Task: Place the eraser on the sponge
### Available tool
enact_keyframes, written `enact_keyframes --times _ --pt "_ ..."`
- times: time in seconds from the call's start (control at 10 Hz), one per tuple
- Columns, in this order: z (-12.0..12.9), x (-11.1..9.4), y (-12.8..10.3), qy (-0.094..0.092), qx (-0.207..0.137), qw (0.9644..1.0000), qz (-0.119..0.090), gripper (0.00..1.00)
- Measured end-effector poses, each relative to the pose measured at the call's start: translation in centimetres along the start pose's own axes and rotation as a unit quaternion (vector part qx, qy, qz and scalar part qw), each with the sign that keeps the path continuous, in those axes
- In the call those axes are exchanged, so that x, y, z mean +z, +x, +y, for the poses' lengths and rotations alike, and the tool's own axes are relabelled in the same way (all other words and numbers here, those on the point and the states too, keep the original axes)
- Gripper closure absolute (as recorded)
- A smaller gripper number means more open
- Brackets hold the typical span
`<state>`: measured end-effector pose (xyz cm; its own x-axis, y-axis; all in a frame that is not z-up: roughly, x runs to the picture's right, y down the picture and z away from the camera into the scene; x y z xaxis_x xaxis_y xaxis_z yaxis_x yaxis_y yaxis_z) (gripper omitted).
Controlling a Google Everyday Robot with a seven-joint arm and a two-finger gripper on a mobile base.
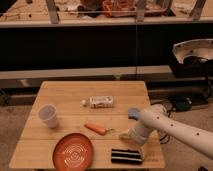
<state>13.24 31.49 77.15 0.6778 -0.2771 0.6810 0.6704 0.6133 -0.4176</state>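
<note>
Camera view, the only one.

On the wooden counter (65, 90), near the front right corner: the eraser (126, 156), lying flat, long side parallel with the front edge and close to it. Not on the sponge (133, 113), but clearly apart from it. Sponge farther back by the right edge, partly hidden behind the white arm (170, 127).

Reaching in over that right edge: the arm, with the claw (126, 134) between sponge and eraser, just behind the eraser, spread wide and clamped on nothing. Judged as lined up for a grip across the eraser's narrow width.

Little margin in front of the eraser, so risk of sliding it off with a forward nudge. Carrot (96, 128) just left of the claw, orange plate (73, 151) left of the eraser; both near enough to mind. Short path back to the sponge, mostly bare wood. Small soft target beside an edge, so likely overhang and tipping. Cup (48, 115) and white packet (101, 102) well clear.
</note>
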Motion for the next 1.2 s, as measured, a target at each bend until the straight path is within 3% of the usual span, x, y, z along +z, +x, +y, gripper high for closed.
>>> enact_keyframes --times 0.6,1.2 --pt "0.0 -0.1 0.0 0.0 0.0 1.0 0.001 0.2" --pt "1.2 -1.5 -2.1 -0.019 -0.003 0.9998 0.006 0.2"
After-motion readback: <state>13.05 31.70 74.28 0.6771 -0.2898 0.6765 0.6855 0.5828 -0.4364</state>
